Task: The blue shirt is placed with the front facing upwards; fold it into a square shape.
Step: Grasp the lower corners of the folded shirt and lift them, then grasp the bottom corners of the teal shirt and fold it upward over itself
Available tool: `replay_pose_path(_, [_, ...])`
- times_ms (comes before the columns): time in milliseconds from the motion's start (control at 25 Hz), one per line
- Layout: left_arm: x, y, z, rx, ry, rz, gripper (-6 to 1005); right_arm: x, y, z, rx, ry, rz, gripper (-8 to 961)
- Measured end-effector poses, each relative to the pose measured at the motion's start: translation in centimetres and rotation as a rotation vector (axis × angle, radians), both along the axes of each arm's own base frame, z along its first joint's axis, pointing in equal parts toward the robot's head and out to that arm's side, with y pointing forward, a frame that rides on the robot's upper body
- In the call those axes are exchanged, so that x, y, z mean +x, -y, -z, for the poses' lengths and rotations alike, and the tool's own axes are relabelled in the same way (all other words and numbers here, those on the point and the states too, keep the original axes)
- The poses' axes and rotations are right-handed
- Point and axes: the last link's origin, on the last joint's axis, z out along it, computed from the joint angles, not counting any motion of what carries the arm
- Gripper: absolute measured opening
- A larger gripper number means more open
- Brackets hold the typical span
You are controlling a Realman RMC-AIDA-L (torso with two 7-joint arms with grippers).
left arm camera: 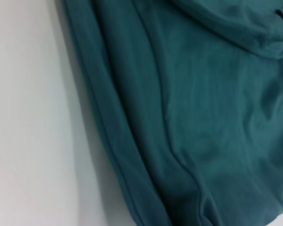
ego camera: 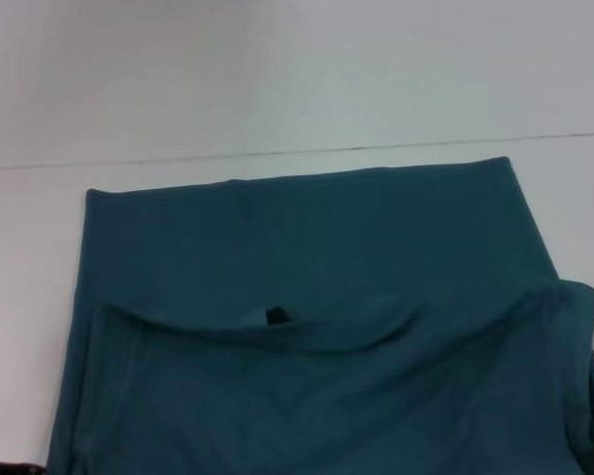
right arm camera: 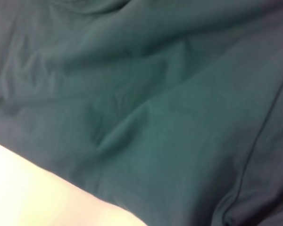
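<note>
One blue shirt, near part folded over, one white table

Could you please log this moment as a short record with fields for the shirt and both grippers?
shirt: blue shirt lying on the white table
fold state: near part folded up over the far part; neck label shows at the fold's edge
print: none visible
shape: not yet square; right side bunched
left gripper: just in view at the bottom left edge
right gripper: partly in view at the bottom right edge, at the shirt
wrist views: both show only cloth and table
</note>
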Motion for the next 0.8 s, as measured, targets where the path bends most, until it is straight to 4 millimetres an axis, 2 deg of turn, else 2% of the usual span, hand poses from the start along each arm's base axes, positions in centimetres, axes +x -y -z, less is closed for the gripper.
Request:
replay_pose_path(200, [-0.6,0.9,-0.1,-0.033,-0.023,-0.028,62,0.5,0.9,0.1,-0.036,0.000,0.008,36])
replay_pose_path(480, [-0.8,1.2,-0.1,-0.063,-0.043,-0.035,62,0.8,1.1,-0.3,-0.038,0.007,0.013,36])
replay_pose_path(680, [-0.3,0.8,-0.2,-0.063,-0.029,-0.006,62,0.2,0.7,-0.2,-0.029,-0.024,-0.018,37])
replay_pose_path(800, [0.5,-0.3,-0.9,-0.020,0.007,0.024,62,-0.2,-0.1,-0.6,0.009,-0.046,-0.047,37])
